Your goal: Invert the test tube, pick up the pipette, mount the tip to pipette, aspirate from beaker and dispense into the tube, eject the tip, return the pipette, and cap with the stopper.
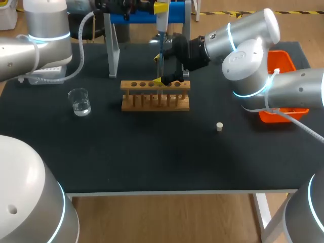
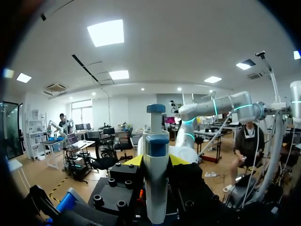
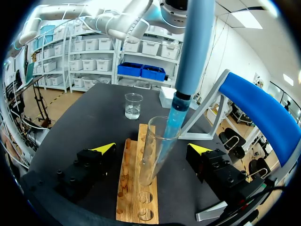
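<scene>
A clear test tube (image 3: 155, 150) stands tilted in the wooden rack (image 3: 134, 193), mouth up. The pipette (image 3: 190, 52) hangs over it, its blue tip (image 3: 171, 127) dipping into the tube's mouth. In the left wrist view, my left gripper (image 2: 155, 160) is shut on the pipette body (image 2: 155, 155). In the head view that gripper (image 1: 161, 7) is high above the rack (image 1: 155, 95). My right gripper (image 3: 152, 148) is open, its fingers wide on either side of the tube without touching it. It is also in the head view (image 1: 171, 78), at the rack's back.
A glass beaker (image 1: 80, 101) with clear liquid stands left of the rack. A small pale stopper (image 1: 219, 126) lies on the black table to the right. The blue-and-grey pipette stand (image 1: 112, 45) rises behind the rack. An orange bin (image 1: 281, 61) sits at the far right.
</scene>
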